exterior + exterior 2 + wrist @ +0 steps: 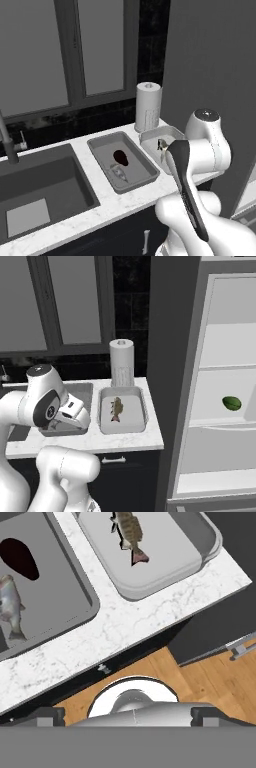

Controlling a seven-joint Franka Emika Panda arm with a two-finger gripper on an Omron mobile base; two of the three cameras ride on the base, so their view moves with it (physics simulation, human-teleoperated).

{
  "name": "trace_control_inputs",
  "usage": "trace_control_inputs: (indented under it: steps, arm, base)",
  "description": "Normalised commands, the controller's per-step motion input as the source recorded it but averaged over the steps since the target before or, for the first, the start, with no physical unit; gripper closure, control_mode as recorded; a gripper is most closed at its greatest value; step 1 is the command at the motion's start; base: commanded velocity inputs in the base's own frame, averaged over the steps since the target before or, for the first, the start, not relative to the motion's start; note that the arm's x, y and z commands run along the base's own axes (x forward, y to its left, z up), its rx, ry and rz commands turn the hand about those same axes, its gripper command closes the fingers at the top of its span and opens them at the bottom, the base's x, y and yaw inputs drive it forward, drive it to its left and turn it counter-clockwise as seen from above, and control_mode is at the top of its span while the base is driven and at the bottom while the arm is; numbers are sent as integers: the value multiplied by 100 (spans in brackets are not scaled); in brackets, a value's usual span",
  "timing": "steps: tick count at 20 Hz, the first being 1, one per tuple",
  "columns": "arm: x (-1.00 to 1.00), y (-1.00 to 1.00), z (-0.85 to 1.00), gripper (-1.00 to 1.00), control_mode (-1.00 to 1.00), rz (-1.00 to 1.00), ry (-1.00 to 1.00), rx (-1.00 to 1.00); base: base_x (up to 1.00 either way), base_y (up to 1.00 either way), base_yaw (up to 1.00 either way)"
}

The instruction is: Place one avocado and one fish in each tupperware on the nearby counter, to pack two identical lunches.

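Note:
The mid-grey tupperware (142,175) (75,577) holds the blackish-maroon avocado (120,157) (19,559) and the silvery fish (119,173) (11,607). To its right, the paler tupperware (137,423) (165,572) holds the olive-brown fish (117,407) (129,534). A bright green avocado (231,403) lies on a shelf of the open fridge. My gripper (128,716) hangs above the front edge of the counter (140,619), open, its tips wide apart with nothing between them. My arm hides part of the grey tray in the right base view.
A paper towel roll (148,106) (121,362) stands behind the trays against the dark wall. The dark sink basin (40,185) and faucet lie left of the grey tray. The fridge (225,406) stands open on the right. Wooden floor (200,682) lies below the counter edge.

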Motion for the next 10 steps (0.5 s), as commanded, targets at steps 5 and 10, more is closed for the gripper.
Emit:
trace_control_inputs:
  steps: [5, 10]
  arm:
    - [0, 0, 0, -100, 100, 0, 0, 0]
    - [0, 0, 0, -100, 100, 0, 0, 0]
  base:
    - [-78, -30, 13]
    - [-91, -93, 17]
